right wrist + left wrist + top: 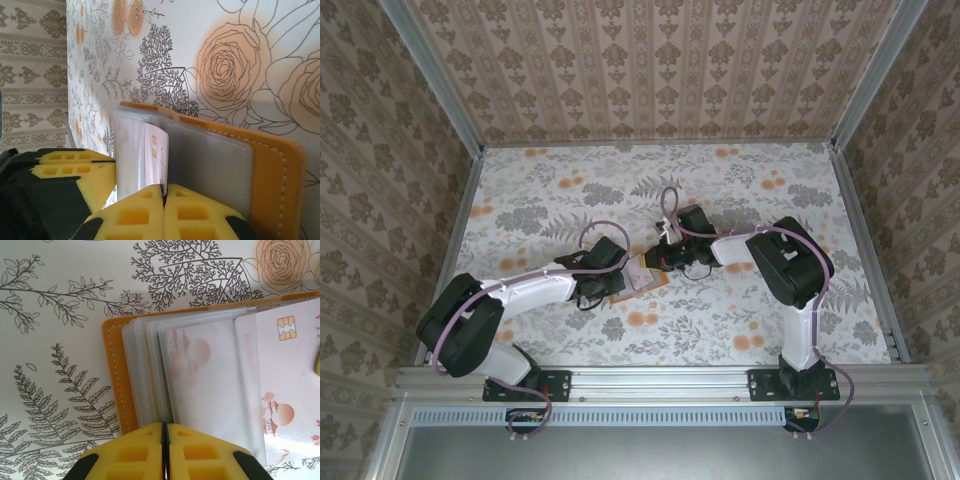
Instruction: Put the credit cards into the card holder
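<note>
- Left gripper (165, 426), yellow fingers pressed together, pinches the near edge of the clear plastic sleeves (210, 375) bound inside the card holder (114, 375), seen from the left wrist.
- Right gripper (163, 189), likewise closed to a narrow seam, clamps a whitish credit card (156, 147) by one edge. In the right wrist view the card stands on edge between the fanned sleeves and the holder's grey lining (210, 170).
- From the left wrist, the same card shows a gold chip and faint red marks. Its left edge is overlapped by the topmost sleeve and the rest lies in the open; whether it sits inside a pocket cannot be told.
- A reddish print shows dimly through that topmost sleeve.
- Seen from overhead, the orange-tan card holder lies open on the flower-printed table cover (750, 190), near the middle of the table, with the two grippers meeting over it from left and right.
</note>
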